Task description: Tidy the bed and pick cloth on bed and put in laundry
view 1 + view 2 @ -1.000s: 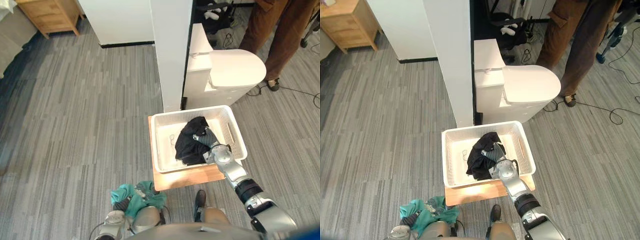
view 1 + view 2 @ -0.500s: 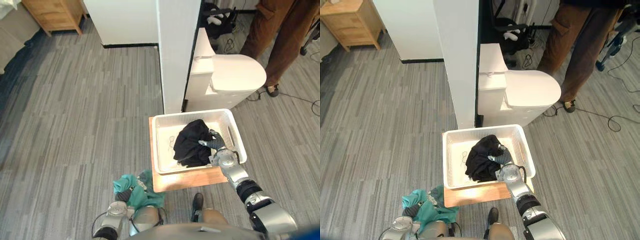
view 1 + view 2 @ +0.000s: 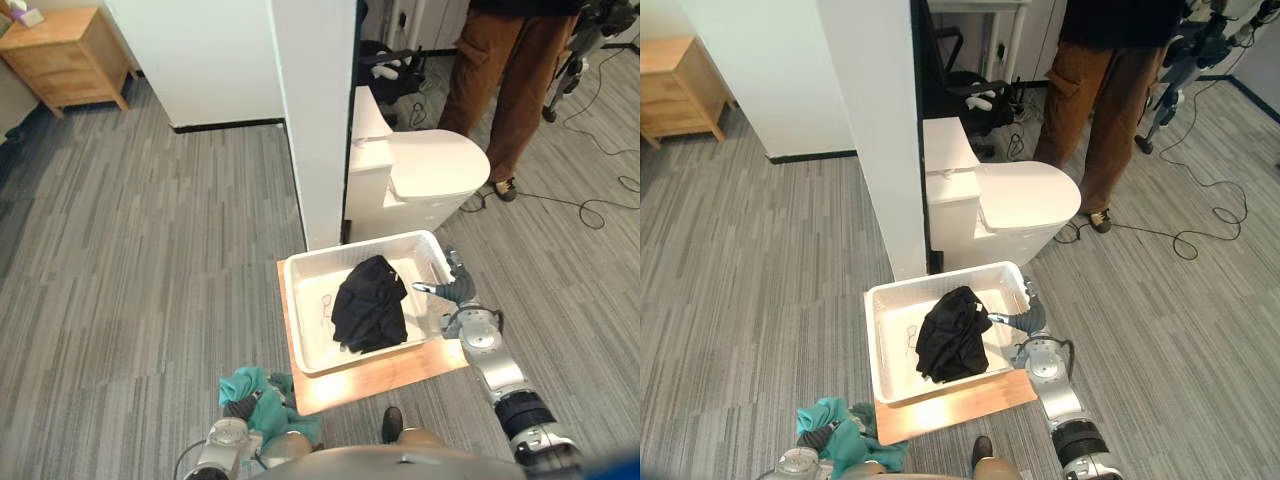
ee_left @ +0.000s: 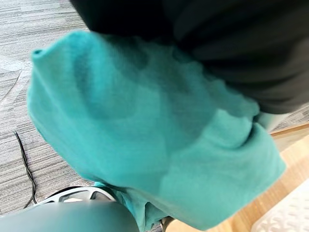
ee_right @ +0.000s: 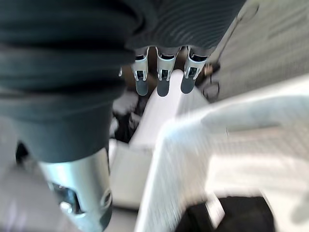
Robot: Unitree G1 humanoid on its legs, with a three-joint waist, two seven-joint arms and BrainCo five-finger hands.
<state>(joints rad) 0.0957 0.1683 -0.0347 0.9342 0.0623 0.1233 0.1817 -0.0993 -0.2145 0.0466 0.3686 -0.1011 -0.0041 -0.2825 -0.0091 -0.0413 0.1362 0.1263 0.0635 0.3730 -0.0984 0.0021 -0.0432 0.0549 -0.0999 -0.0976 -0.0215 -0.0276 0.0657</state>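
Note:
A white laundry basket [image 3: 310, 312] stands on a wooden board [image 3: 385, 378] on the grey floor. A black cloth [image 3: 368, 303] lies bunched in its middle, free of both hands. My right hand [image 3: 456, 290] hovers over the basket's right rim, open, with straight fingers [image 5: 163, 79] holding nothing. The basket's rim [image 5: 231, 116] and the black cloth [image 5: 234, 217] show past them in the right wrist view. Low at my left side, my left hand [image 3: 243, 408] is shut on a teal cloth [image 3: 265, 390], which hangs bunched from it [image 4: 145, 135].
A white toilet [image 3: 432, 175] stands just behind the basket, beside a white pillar [image 3: 315, 110]. A person in brown trousers [image 3: 500, 70] stands at the far right, with cables [image 3: 590, 208] on the floor nearby. A wooden nightstand [image 3: 65, 55] is at the far left.
My right hand has let go of the black cloth and drawn back to the basket's right rim, its fingers straightened. The camera has shifted. The left hand still holds the teal cloth.

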